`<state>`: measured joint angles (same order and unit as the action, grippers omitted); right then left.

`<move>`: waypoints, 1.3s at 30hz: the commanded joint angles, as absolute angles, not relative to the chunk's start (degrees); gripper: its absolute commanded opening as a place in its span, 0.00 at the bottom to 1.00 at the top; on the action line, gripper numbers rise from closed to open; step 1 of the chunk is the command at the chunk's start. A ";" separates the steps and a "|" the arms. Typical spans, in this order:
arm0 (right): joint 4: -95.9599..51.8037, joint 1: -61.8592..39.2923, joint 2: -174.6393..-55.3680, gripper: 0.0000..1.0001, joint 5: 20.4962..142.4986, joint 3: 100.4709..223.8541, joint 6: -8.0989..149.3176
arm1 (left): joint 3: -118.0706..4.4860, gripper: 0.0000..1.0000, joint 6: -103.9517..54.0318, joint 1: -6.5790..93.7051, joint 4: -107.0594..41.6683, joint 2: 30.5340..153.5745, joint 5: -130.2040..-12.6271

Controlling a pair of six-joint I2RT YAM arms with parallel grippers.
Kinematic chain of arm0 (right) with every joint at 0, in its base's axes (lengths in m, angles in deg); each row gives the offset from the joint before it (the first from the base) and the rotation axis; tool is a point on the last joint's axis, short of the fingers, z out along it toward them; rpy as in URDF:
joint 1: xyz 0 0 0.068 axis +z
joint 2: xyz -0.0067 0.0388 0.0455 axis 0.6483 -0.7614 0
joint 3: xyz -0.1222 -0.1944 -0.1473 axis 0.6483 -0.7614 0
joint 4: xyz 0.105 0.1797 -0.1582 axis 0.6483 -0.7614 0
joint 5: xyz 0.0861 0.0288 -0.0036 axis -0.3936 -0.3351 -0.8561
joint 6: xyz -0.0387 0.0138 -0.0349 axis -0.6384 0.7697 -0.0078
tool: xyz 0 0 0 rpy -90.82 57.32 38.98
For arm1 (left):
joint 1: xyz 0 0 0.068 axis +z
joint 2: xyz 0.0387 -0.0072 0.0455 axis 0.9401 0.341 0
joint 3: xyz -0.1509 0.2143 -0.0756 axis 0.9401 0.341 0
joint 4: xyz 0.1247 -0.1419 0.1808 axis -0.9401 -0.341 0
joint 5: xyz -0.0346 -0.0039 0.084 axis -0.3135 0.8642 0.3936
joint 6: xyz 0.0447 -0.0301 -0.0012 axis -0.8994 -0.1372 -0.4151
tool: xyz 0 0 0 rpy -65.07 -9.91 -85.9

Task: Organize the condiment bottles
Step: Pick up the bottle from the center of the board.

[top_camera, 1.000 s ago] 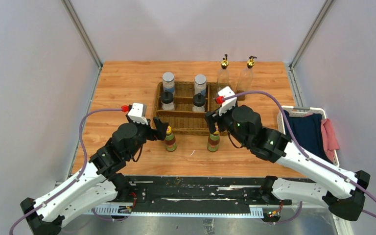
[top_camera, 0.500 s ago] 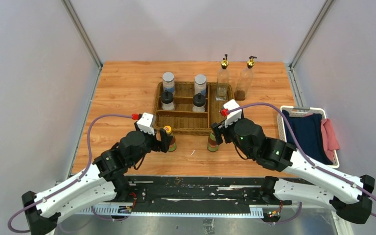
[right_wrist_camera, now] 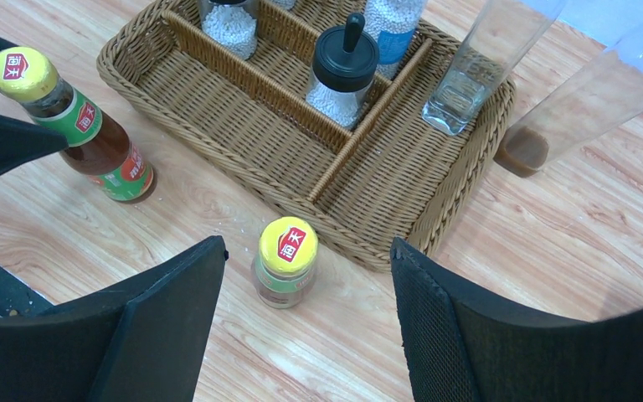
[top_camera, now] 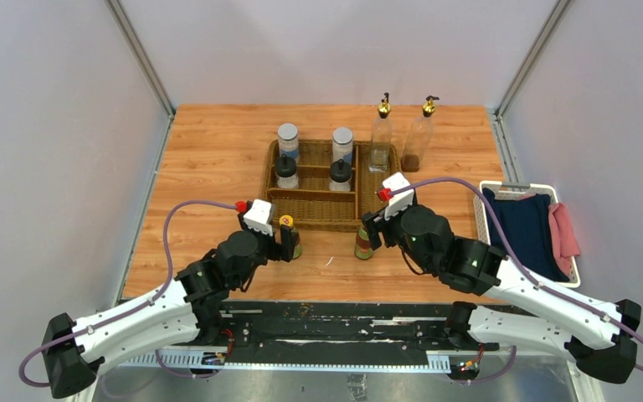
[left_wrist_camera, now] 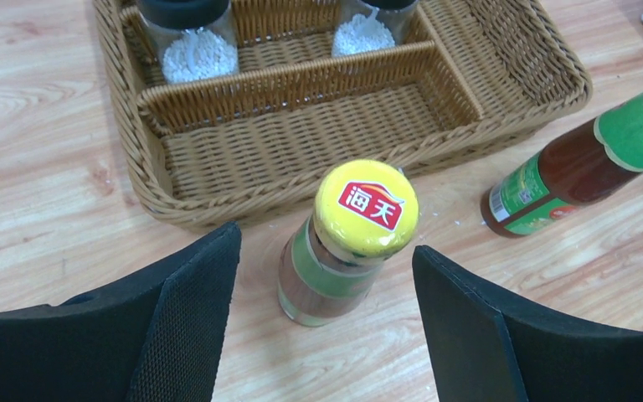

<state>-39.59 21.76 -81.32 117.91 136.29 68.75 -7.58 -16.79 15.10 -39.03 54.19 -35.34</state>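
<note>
Where the two arms reach out from its near edge, the table (top_camera: 218, 142) is of orange-brown wood planks with a clear grain. In the middle of it stands a rectangular basket (top_camera: 314, 224) of woven wicker, with dividers that make several compartments. A white plastic bin (top_camera: 523, 185) is at the right edge of the table, and a dark blue cloth (top_camera: 523, 222) and a pink cloth (top_camera: 563, 230) lie in it.

The left gripper (left_wrist_camera: 326, 243) is spread wide. Its black fingers (left_wrist_camera: 188, 318), with a fine mesh on the inner pads, stand on both sides of the left yellow-capped bottle (left_wrist_camera: 367, 208) with a gap on each side, so it holds nothing. The right gripper (right_wrist_camera: 306, 247) is equally wide around the right yellow-capped bottle (right_wrist_camera: 287, 251) and does not touch it. Both bottles stand upright on the wood just in front of the basket, outside it. They are small and round, with brown content, green-red labels and a red mark on the flat yellow cap.

The first gold-topped bottle (top_camera: 381, 138), tall and clear, stands in the right compartment. The second gold-topped bottle (top_camera: 419, 142), with some brown liquid at the bottom, stands on the table just beside the basket's right wall. The left grey-lidded jar (top_camera: 288, 138) and the right grey-lidded jar (top_camera: 342, 142) stand in the far compartments. In front of them are the left black-capped jar (top_camera: 285, 170) and the right black-capped jar (top_camera: 340, 174), which hold white grains.
</note>
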 commanded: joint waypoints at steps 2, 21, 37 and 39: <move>-40.05 22.69 -81.41 0.75 118.98 135.09 69.55 | -6.19 0.78 -20.61 14.15 -30.44 54.45 -31.70; -39.94 22.70 -80.84 0.75 119.20 133.86 70.26 | -6.66 0.04 -22.92 13.77 -25.27 58.54 -33.82; -40.09 22.77 -80.31 0.74 118.96 132.55 70.61 | -11.27 0.00 -28.59 8.70 -25.85 54.12 -26.60; -40.19 22.78 -80.05 0.75 118.85 132.18 70.80 | -12.28 0.00 -29.39 8.11 -25.90 54.34 -25.37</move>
